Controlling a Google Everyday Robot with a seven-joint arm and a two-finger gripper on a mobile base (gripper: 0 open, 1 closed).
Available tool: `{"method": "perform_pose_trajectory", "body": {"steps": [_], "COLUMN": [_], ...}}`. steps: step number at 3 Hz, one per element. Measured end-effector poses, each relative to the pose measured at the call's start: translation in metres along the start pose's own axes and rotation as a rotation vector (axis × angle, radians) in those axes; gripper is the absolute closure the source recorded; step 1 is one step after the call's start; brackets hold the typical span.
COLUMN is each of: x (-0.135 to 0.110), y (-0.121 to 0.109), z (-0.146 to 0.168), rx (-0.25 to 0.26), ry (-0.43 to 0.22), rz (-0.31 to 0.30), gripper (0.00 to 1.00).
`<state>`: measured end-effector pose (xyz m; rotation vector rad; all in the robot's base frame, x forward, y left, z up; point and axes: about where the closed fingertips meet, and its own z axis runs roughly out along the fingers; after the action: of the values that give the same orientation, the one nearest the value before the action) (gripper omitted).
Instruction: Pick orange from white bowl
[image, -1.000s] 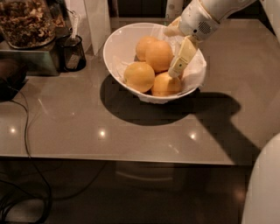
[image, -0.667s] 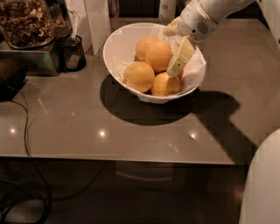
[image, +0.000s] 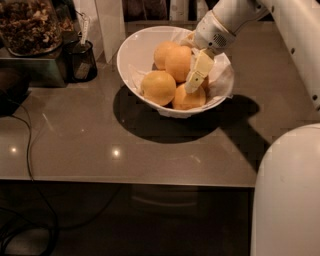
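Presently the gripper (image: 191, 65) is hanging inside the white bowl (image: 131, 50), entering over its far right rim and sitting low among the fruit. Its fingers (image: 197, 72) are standing apart, as best I can judge. One long pale finger is lying down the right flank of the orange (image: 175, 62), and what looks like the other is showing just past that fruit's far upper edge. Nothing is being gripped.

The orange is resting high in the bowl, leaning on its neighbours: one fruit (image: 158, 87) at front left, one (image: 189, 100) at front right under the long finger, and one (image: 161, 52) behind it. Crinkled lining (image: 222, 77) is bunching up along the right wall.

The bowl is sitting on the desk (image: 100, 145), with a dark cup (image: 82, 60) near its left side.

Progress, by my reading: the approach is looking about finished, with the fingers bracketing the target. The closing, the lift and the clearing of the rim are all remaining. No fruit is sitting outside the bowl.
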<state>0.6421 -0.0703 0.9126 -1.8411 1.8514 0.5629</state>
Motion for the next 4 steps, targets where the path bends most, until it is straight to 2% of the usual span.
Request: {"method": "perform_pose_trajectory", "body": {"steps": [1,4], "x": [0.0005,-0.0019], "y": [-0.0004,-0.0005], "z": [0.0012,-0.0023], "rx": [-0.002,-0.002], "ry": [0.001,0.001], "rz": [0.001,0.000], "gripper": [0.19,0.88]}}
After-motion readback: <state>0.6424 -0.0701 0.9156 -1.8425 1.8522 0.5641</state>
